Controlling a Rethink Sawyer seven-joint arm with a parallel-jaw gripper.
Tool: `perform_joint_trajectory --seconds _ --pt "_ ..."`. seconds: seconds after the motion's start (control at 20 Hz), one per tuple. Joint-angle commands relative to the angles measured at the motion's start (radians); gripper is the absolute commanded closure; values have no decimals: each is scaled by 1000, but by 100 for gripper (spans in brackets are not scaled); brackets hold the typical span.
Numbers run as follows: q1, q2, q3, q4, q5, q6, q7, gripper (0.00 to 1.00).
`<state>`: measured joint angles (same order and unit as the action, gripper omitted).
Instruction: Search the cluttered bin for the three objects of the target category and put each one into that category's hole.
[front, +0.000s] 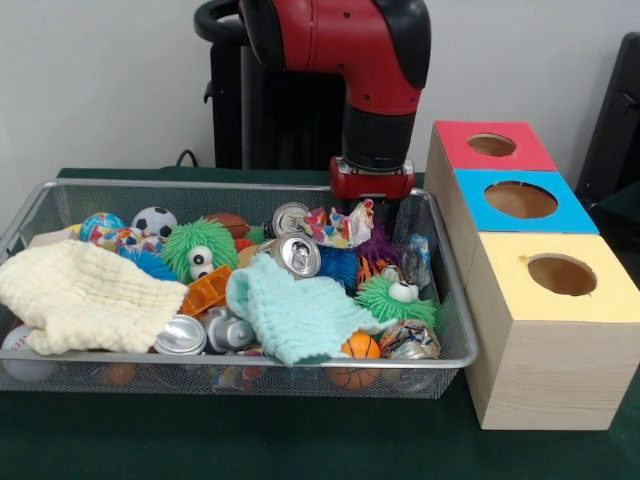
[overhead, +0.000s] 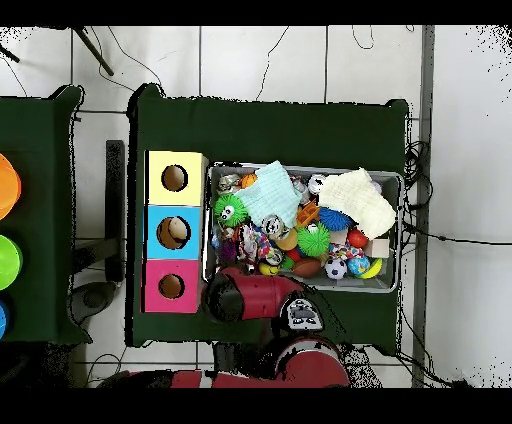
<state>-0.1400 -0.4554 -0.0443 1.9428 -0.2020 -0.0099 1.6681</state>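
Observation:
The silver wire-mesh bin (front: 240, 186) holds a heap of mixed objects; it also shows in the overhead view (overhead: 392, 178). Silver cans lie in it, one upright (front: 297, 254), one at the front (front: 180, 336), and a crushed one (front: 408, 340). Two green fuzzy balls with eyes (front: 198, 250) (front: 396, 296), a soccer ball (front: 153, 220) and a small basketball (front: 360, 348) are among them. My gripper (front: 374, 210) hangs low at the bin's far right corner, just behind a crumpled colourful packet (front: 338, 224). Its lower end is hidden by the clutter.
A cream cloth (front: 88, 296) and a pale teal cloth (front: 292, 312) cover part of the heap. Three wooden boxes stand right of the bin, with red (front: 492, 145), blue (front: 520, 200) and yellow (front: 562, 274) holed tops. The red arm (overhead: 255, 296) overhangs the bin's edge.

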Motion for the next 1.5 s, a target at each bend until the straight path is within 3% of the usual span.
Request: perform_joint_trajectory --seconds 0.05,1.0,1.5 --pt "-21 107 23 45 0 -26 177 0" --pt "-14 151 7 119 -6 -130 200 0" --pt "-23 174 10 104 -12 -140 172 0"
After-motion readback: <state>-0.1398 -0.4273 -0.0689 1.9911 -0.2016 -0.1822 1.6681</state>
